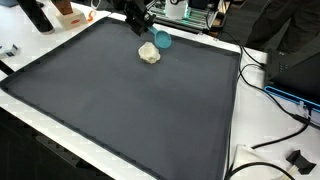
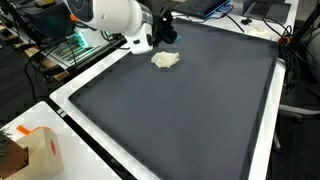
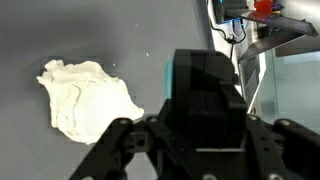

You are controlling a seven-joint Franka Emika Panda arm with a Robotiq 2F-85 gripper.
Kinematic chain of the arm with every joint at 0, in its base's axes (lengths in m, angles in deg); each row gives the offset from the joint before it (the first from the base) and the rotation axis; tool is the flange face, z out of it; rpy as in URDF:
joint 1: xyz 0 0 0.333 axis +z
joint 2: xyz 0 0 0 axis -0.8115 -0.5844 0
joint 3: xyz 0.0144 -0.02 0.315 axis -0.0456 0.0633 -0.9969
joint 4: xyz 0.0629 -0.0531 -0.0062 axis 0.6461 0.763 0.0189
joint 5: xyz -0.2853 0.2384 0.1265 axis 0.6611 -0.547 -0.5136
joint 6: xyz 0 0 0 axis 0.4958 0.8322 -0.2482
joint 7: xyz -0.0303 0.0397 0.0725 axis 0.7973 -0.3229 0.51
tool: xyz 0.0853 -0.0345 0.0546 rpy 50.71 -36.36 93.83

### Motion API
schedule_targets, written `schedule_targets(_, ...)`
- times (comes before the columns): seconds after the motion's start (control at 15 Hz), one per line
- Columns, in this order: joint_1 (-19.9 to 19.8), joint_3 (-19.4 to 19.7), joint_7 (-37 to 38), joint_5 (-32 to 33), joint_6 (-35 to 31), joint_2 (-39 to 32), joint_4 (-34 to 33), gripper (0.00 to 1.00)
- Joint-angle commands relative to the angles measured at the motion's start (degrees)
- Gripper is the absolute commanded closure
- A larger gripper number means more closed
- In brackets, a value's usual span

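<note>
Tool (image 3: 200,135): fills the lower half of the wrist view, its two black fingers spread wide to either side of a dark block with a teal edge. They hold it.
Teal cup (image 1: 161,41): in an exterior view it is held in the tool (image 1: 138,20), close to the bench edge where the arm stands. The teal strip (image 3: 171,80) in the wrist view seems to be the same thing.
Cloth (image 3: 85,98): cream and crumpled, lying flat on the mat. It is just beside the teal cup and near that same edge in both exterior views (image 1: 149,54) (image 2: 166,60).
Mat (image 1: 130,110): dark grey and matt, covering nearly the whole bench top (image 2: 190,120).
Bench (image 1: 237,120): white, showing as a narrow border around the mat (image 2: 75,118).
Arm (image 2: 110,15): white and rounded, reaching in over the edge, with the black tool (image 2: 165,30) at its end above the cloth.
Cardboard box (image 2: 35,150): cream, standing off the mat at a near corner of the bench.
Cables (image 1: 275,100): black, trailing over the white border and past one side edge.
Room: a cluttered lab, with a green-lit rack (image 2: 65,45) beyond the edge behind the arm.
</note>
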Motion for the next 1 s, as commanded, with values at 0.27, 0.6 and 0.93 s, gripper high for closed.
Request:
schedule_targets(0.27,1.5,-0.5,20.6,12.4,-7.8,10.2,3.4,0.75)
schedule_targets(0.6,2.7,-2.2,36.1,24.4,-11.0,16.5,4.6,0.75)
schedule_targets(0.93,3.5,-4.8,50.5,36.5,-10.4,21.3,4.5,0.75)
